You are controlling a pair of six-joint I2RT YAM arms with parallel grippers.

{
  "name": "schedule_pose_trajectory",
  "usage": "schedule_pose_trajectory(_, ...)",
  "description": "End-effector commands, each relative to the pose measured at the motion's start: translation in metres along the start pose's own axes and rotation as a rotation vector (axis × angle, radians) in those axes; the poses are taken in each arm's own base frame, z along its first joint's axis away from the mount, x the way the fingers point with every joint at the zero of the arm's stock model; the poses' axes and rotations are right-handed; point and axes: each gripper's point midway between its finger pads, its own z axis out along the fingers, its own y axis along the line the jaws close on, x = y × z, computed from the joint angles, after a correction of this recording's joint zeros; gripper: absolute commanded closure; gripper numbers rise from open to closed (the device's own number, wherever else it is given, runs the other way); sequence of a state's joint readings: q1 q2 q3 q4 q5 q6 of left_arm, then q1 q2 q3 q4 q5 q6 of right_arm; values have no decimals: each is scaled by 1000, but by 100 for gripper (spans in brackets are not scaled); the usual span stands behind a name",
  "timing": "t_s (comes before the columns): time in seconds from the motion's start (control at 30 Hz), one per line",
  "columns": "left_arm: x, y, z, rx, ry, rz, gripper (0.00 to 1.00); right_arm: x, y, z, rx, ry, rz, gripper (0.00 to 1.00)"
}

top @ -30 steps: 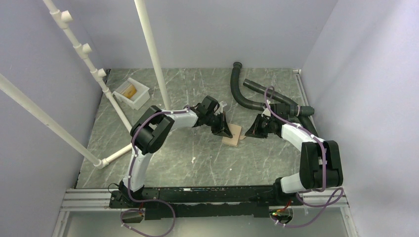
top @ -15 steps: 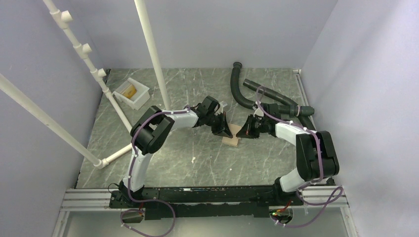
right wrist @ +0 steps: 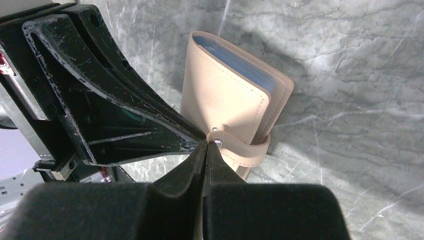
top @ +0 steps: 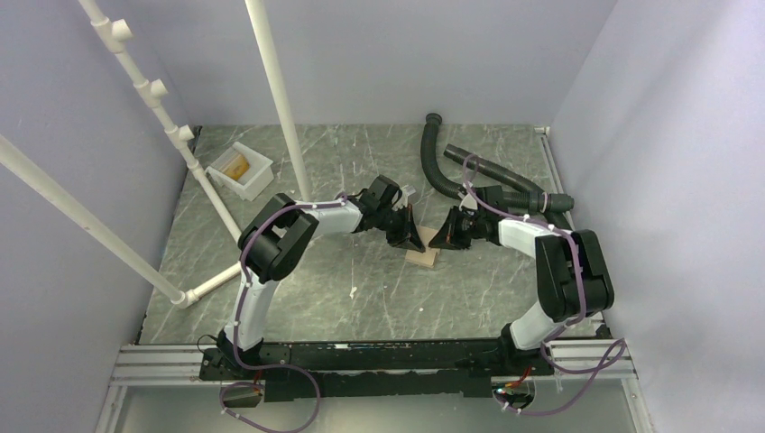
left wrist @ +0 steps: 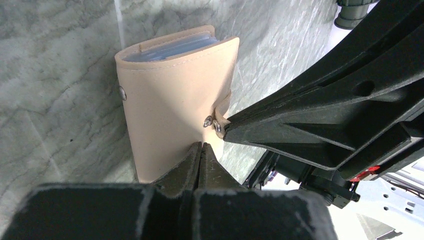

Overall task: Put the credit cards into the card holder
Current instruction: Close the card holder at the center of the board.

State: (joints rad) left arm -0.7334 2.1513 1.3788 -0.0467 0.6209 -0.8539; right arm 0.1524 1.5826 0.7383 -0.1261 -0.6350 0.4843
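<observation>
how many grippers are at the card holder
2. Left gripper, shut, tip on the cover of the card holder; right gripper, shut, tip at its snap tab.

white tray (top: pixel 260 169), black hoses (top: pixel 441 180), white pipes (top: pixel 275 90)

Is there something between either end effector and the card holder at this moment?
Nothing visible stands between them. The left end effector, shut, has its tip right at the cover of the card holder. The right end effector, also shut, reaches the snap tab. The card holder lies folded closed.
</observation>
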Motion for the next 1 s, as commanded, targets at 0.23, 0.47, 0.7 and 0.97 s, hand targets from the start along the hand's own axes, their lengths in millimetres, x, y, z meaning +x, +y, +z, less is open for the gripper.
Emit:
schedule_pose_trajectory(0.23, 19, 31, 11, -125, 22, -1, 100, -14, 9, 10, 7, -11, -39, 100)
schedule_pose_trajectory(0.47, 20, 31, 10, -128, 22, 3, 100, -7, -7, 14, 92, 28, -10, 100)
schedule_pose_trajectory(0.7, 20, 30, 10, -128, 20, 6, 100, 1, -27, 24, 171, 81, 36, 100)
schedule_pose_trajectory(0.97, 21, 30, 9, -129, 19, 7, 100, 8, -61, 27, 353, 112, 84, 100)
